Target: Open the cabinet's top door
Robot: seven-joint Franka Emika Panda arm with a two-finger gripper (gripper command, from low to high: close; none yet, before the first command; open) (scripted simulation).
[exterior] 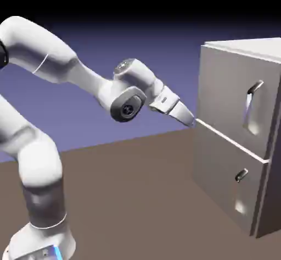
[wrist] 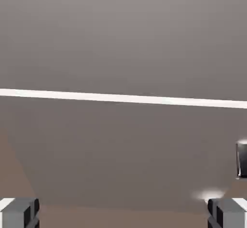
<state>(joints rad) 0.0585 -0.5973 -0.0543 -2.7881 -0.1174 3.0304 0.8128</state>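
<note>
The light-grey cabinet (exterior: 236, 66) stands at the exterior view's right. Its top door (exterior: 225, 88) is shut flush and carries a long vertical silver handle (exterior: 253, 100). My gripper (exterior: 190, 120) hovers just off the cabinet's front left edge, level with the white seam (exterior: 230, 140) between the two panels and well left of the handle. In the hand view the top door (wrist: 123, 34) fills the area above the seam (wrist: 123, 98). Both fingertips (wrist: 19, 213) sit far apart at the bottom corners, and the gripper (wrist: 123, 215) is open with nothing in it.
Below the seam is the shorter lower panel (exterior: 219, 171) with a small handle (exterior: 240, 175), whose dark end shows at the hand view's right edge as the small handle (wrist: 241, 159). Brown floor (exterior: 126, 198) stretches in front of the cabinet.
</note>
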